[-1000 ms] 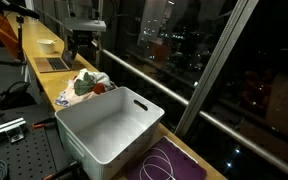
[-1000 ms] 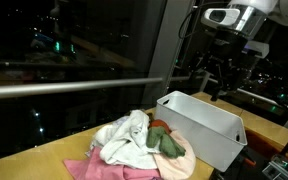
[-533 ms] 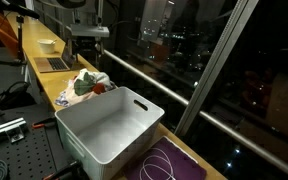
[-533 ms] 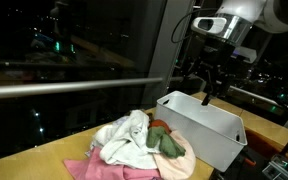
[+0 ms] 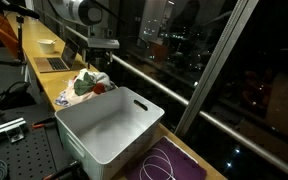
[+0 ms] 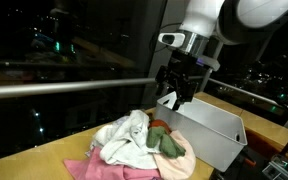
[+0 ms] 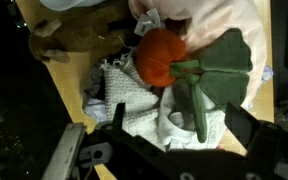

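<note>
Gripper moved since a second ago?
Yes. The gripper shifted toward the clothes pile, jaws open.

Nothing legible in any view — no words, brands, numbers or signs.
Cloth pile [image 7: 159, 60]: no tag or print that can be read in the wrist view.
White bin [image 5: 89, 150]: walls plain in both exterior views.
Lights beyond the window glass — bright blurs only, no letters to make out.
</note>
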`<move>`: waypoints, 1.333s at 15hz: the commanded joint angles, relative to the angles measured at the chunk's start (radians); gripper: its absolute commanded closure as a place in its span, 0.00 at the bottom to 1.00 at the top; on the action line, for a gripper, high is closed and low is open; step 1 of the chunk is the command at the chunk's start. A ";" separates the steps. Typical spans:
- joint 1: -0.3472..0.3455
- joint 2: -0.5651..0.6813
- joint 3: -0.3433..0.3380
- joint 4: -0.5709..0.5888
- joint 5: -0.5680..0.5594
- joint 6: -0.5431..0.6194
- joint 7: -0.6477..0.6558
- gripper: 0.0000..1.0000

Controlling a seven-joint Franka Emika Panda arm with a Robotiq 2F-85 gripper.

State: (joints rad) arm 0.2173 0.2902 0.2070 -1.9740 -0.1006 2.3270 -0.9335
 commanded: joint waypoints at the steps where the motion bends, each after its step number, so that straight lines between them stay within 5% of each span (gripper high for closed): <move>1: 0.001 0.099 0.015 0.105 -0.023 -0.078 0.032 0.00; 20: 0.034 0.380 0.064 0.417 0.013 -0.243 0.093 0.00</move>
State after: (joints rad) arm 0.2563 0.6095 0.2574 -1.6365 -0.0972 2.1420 -0.8504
